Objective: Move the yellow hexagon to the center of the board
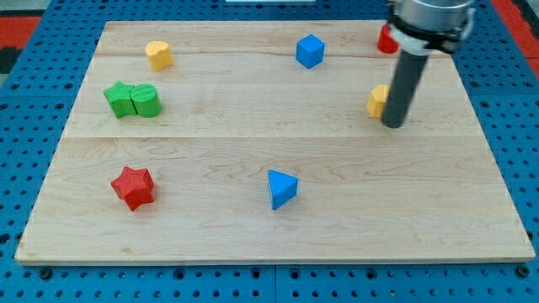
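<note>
1. So the setup: a wooden board [278,236] sitting on a blue pegboard-style table [25,76], with a bunch of little coloured blocks scattered around.
2. The rod comes down from the view's top right, and my tip [393,124] is on the board over at the right side, a bit above mid-height.
3. There's no pincer on this arm at all, just the plain rod, so nothing to call apart or together.
4. Right against the rod's left side is a yellow block [377,100]. The rod covers part of it, so I honestly can't swear they're touching, but they're at least just beside each other.
5. The other yellow block [158,55] is up in the view's top left. It looks heart-shaped. It's well away from the tip and nowhere near the board's middle.
6. Which of the two yellows is the hexagon? Must be the one beside the rod.
7. A red block [386,40] peeks out behind the arm near the top right corner, mostly hidden.
8. Blue cube [310,50] sits at top centre.
9. Blue triangle-ish block [281,188] is lower centre.
10. Two green blocks [132,100] are touching side by side on the left.
11. Red star [133,187] sits lower left.
</note>
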Controlling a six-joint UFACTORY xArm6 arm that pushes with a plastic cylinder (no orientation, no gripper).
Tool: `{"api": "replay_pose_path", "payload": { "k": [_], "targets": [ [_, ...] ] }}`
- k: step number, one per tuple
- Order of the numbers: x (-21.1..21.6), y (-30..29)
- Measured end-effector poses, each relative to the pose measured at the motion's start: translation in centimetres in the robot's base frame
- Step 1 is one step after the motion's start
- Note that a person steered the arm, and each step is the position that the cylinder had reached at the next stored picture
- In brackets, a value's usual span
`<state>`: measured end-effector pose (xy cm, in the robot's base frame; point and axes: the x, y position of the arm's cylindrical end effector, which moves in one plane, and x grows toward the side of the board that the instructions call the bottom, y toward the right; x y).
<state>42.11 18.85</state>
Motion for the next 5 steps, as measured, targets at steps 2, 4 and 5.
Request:
{"api": "replay_pose_path", "payload": {
  "k": [2,4,5],
  "targets": [
    [-7.5,2.1],
    [-9.6,-1.1],
    [-7.8,-1.5]
  ]
}}
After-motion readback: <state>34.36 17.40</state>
